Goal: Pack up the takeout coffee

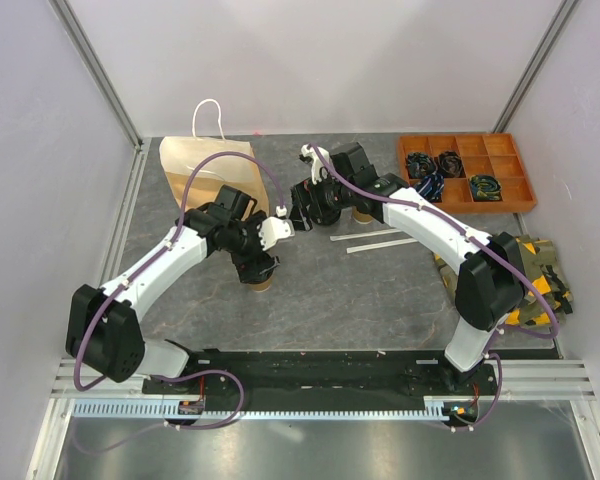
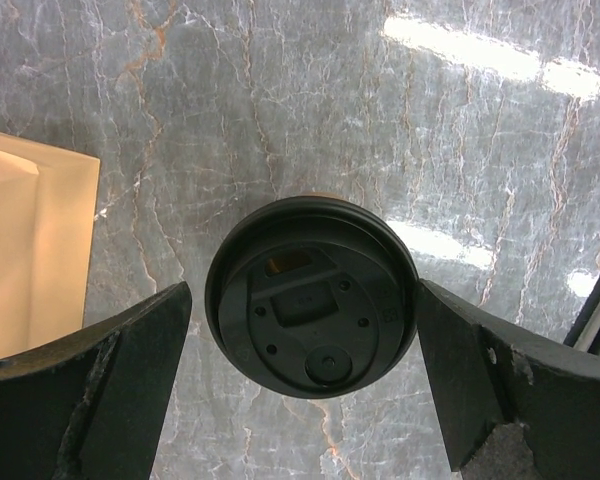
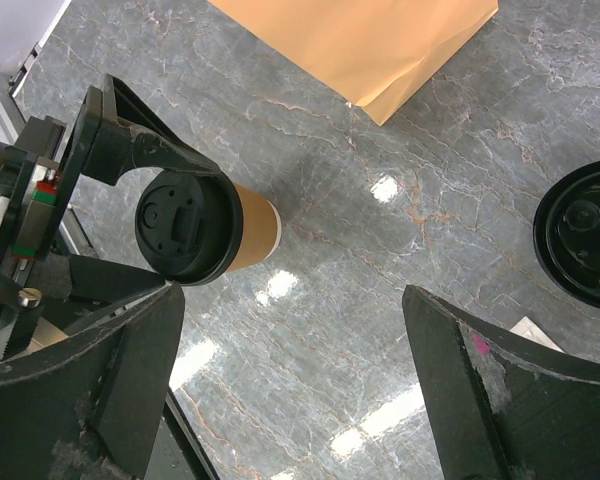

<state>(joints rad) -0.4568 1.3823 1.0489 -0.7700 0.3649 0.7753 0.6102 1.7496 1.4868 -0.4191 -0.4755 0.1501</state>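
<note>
Flanking a lidded coffee cup point(image 2: 310, 310) at 9 and 3 o'clock, L gripper point(image 2: 302, 295) sits spread wide; R gripper point(image 3: 292, 300) spread, empty, paper bag point(image 3: 370, 40) at 12 o'clock.

Back left: tan paper bag point(image 1: 215, 172) on its side, white handles point(image 1: 208, 112) toward rear wall. Back right: orange compartment tray point(image 1: 502, 152) (dark coiled bits in several cells). Mid-table: left gripper point(image 1: 261, 262) over tan cup point(image 1: 262, 284); right gripper point(image 1: 315, 205) nearby, farther back.
</note>
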